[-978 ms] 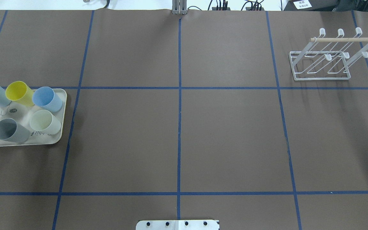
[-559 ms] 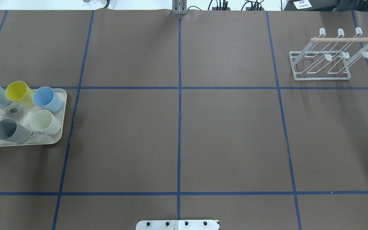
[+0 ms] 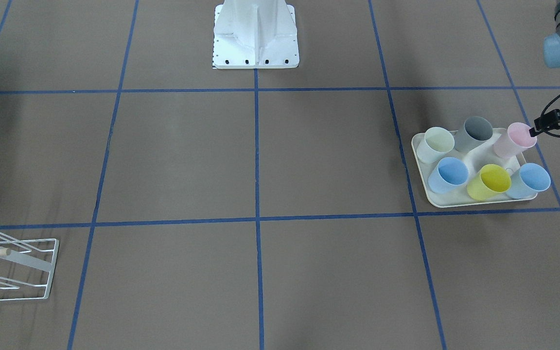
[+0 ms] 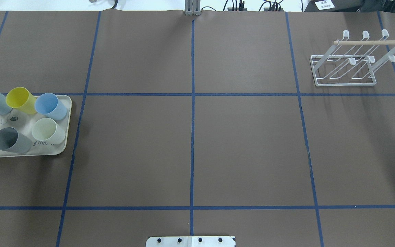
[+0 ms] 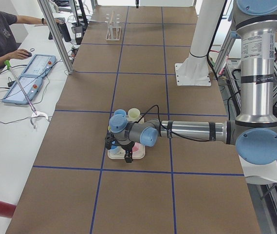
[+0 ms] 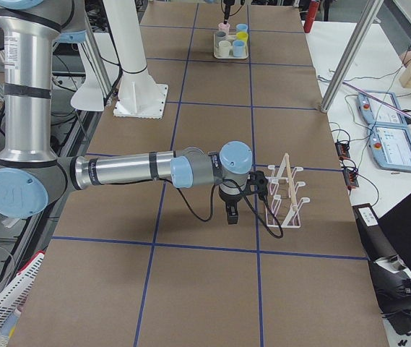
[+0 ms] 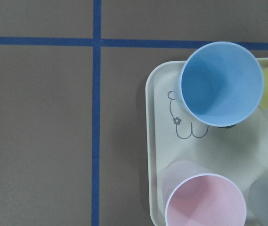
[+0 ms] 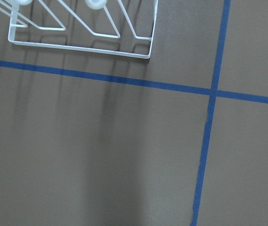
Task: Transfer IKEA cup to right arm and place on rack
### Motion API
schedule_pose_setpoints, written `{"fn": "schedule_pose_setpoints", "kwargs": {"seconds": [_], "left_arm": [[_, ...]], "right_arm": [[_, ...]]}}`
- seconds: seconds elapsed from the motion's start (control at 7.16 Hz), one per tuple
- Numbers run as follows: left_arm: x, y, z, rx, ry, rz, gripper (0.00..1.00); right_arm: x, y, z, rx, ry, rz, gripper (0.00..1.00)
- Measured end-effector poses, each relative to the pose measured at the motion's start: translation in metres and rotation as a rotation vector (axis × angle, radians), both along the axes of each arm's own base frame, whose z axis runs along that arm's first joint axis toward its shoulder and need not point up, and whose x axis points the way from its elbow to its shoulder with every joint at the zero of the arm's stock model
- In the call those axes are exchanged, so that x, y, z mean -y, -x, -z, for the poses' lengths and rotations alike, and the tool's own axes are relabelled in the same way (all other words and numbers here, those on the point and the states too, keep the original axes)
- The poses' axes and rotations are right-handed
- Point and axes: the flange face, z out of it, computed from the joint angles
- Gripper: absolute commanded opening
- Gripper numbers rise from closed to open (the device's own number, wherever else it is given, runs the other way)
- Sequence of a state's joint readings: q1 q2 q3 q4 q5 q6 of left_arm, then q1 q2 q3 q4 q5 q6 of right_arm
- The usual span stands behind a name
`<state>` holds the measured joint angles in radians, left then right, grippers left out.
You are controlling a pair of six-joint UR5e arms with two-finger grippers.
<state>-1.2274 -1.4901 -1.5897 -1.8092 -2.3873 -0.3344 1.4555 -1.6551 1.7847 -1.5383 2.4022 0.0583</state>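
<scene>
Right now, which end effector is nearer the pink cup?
Left. The left end effector hovers right by the pink cup on the tray; the right end effector hangs at the table's other end, beside the rack.

From behind the robot we look forward and down on the table [image 4: 245, 144], with the tray [image 4: 46, 150] at the view's left and the rack [image 4: 369, 42] far right, while the front-facing camera stares back steeply from across it, so both swap sides there. The two end cameras look along the table from high up, at opposite ends. Each wrist camera looks straight down from close by: the left shares the tray's corner with the wide views, the right the rack's corner.
</scene>
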Motion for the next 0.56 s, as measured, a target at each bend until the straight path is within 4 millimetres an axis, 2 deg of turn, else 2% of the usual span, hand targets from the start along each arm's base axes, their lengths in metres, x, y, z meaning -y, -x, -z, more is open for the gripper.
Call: {"fn": "schedule_pose_setpoints", "kwargs": {"seconds": [0.28, 0.42, 0.56], "left_arm": [[-0.0015, -0.0052, -0.0101, -0.001, 0.001, -0.009, 0.11], [-0.0019, -0.0065, -0.0116, 0.0, 0.008, -0.005, 0.0], [-0.0015, -0.0075, -0.0106, 0.0, 0.015, 0.003, 0.0]], "right_arm": [[0.0001, 0.0022, -0.0002, -0.001, -0.001, 0.005, 1.0], [0.0001, 0.0027, -0.0003, -0.001, -0.001, 0.006, 1.0], [0.0001, 0.003, -0.0003, -0.001, -0.001, 0.006, 1.0]]}}
